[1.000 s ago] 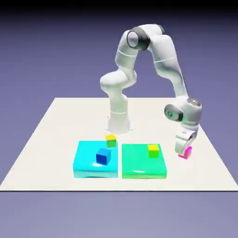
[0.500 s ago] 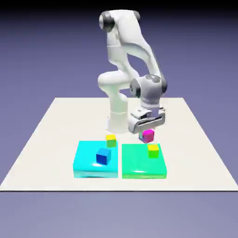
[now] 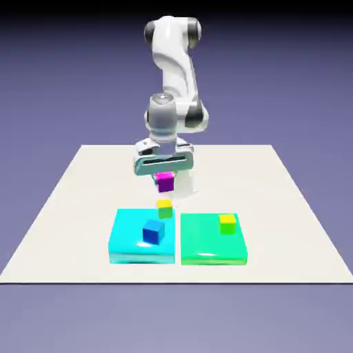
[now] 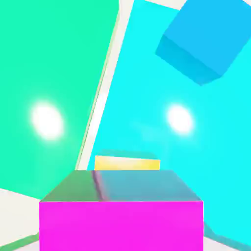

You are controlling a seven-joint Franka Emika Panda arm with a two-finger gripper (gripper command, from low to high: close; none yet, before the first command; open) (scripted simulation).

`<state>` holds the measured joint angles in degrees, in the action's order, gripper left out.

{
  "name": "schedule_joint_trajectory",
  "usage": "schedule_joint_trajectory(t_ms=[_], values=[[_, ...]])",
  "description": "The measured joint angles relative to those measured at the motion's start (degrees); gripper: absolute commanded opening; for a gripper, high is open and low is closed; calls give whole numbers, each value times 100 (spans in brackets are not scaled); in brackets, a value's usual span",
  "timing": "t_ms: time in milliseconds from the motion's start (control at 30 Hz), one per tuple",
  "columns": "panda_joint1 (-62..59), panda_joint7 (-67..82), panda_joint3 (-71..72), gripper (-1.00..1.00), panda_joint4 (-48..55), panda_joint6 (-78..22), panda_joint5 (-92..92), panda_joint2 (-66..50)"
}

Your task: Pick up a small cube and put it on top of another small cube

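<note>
Fingers closed on pink cube, cube held in air above yellow-green cube. Left to right relative to that yellow-green cube: cyan pad with blue cube just in front, green pad with second yellow-green cube right. All on table.

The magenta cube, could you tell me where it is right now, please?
In the exterior view the magenta cube hangs in the claw above the table, near the picture's middle, just over the yellow-green cube on the cyan pad's far edge.
</note>
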<state>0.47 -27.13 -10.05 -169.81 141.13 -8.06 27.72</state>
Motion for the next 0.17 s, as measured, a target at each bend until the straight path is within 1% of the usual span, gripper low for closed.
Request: schedule_joint_trajectory(t_ms=[67,100,167], values=[[-2,-1,-31,-100,-117,498,-23,-381],[-2,-1,-41,100,-152,648,-30,-496],[-3,-6,-41,100,-152,650,-37,-496]])
